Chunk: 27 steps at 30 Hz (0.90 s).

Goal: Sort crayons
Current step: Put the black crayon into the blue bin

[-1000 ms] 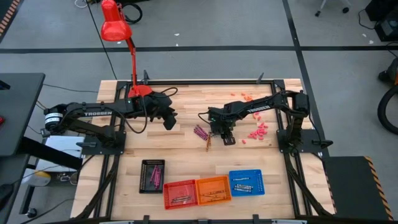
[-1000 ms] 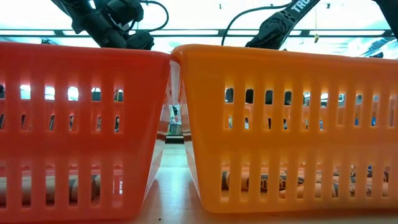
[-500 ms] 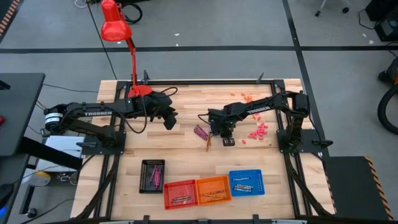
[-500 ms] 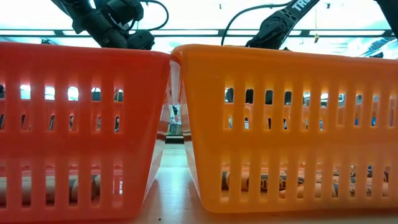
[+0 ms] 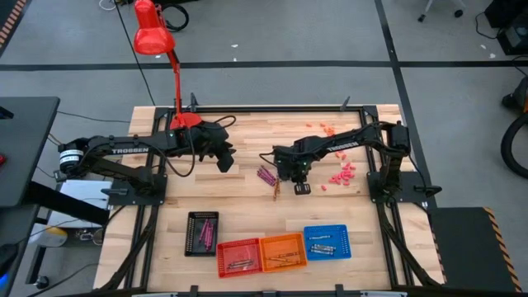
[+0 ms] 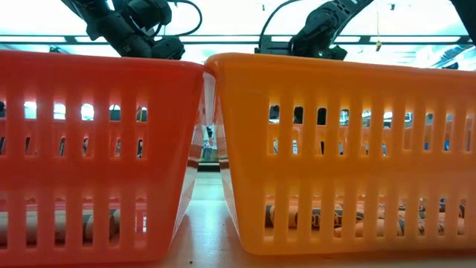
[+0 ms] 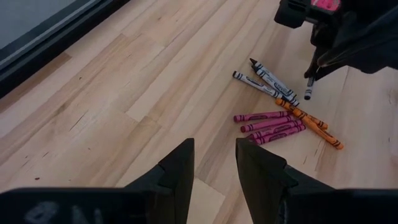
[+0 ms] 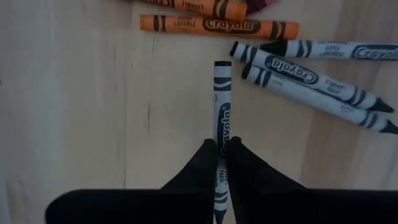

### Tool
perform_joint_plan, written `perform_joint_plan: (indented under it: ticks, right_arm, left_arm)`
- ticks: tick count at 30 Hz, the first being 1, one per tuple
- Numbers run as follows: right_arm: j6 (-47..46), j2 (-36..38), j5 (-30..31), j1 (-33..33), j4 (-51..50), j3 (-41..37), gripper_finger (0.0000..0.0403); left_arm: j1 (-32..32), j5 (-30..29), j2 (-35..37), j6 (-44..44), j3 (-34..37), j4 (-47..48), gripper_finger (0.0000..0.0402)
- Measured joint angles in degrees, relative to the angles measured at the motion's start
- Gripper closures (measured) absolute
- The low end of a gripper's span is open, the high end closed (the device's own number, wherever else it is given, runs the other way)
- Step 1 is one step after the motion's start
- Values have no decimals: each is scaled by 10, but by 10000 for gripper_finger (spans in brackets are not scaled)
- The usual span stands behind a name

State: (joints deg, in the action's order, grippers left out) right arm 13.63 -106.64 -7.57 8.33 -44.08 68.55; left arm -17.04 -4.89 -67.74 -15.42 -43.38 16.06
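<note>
From my seat, the left gripper (image 7: 214,163) hangs over bare wooden table (image 7: 112,93), its two dark fingers (image 7: 177,168) parted with nothing between them. Out at about one o'clock lies a loose cluster of crayons (image 7: 280,115): white ones farthest, orange ones slanting alongside, magenta ones nearest me. At roughly two o'clock the right gripper (image 7: 311,74) pinches one white crayon (image 7: 308,88) roughly level above the table; I think its tip is just clear of the wood, though I can't be sure.

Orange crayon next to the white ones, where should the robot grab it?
From straight above, pinching across its thin width, at the end of the orange crayon away from the white crayons. It lies flat, and they crowd its other end.
</note>
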Motion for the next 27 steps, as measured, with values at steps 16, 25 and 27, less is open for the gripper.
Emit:
perform_joint_plan:
  ticks: [16,25,27]
  right_arm:
    - [-36,0,-52,-12,-198,132,369]
    - [-99,0,-151,-59,-294,162,369]
    - [-115,0,-169,-74,-304,162,369]
  left_arm:
    - [0,0,0,18,0,1,271]
    - [0,0,0,32,0,1,271]
    - [0,0,0,32,0,1,271]
